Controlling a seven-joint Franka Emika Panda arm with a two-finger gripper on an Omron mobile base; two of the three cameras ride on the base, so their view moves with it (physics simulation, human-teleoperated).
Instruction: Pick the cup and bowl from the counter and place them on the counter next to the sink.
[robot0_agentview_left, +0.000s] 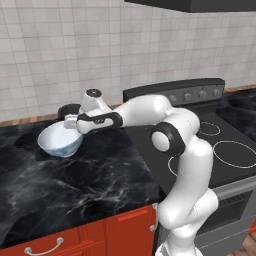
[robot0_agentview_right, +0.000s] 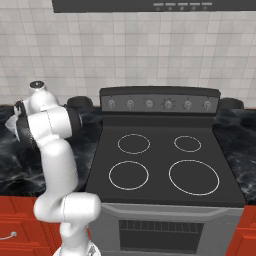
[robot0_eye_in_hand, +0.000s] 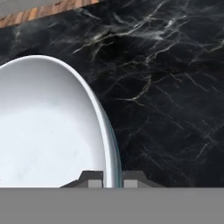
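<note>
- Black marble counter is seen carrying the bowl, which sits at the counter's rear left, well apart from the stovetop and close to the tiled wall.
- The gripper is shown pinched on the bowl's rim, one fingertip inside the white wall and the other outside; the jaws are drawn nearly together with only the thin rim between them.
- In the left base view the gripper is reached in from the right, over the bowl's far edge.
- The bowl is judged rigid and probably ceramic-like, so no give is to be expected at the rim; a glossy surface may make it slippery under a narrow pinch.
- Being wide and held at one edge, it is likely to hang off-centre and may tilt or swing once lifted; a slow, level carry is called for.
- The rim is judged the only practical hold, since the body is far too wide for the jaws.
- Whether the bowl is already clear of the counter cannot be told with certainty from these angles; it appears to rest there.
</note>
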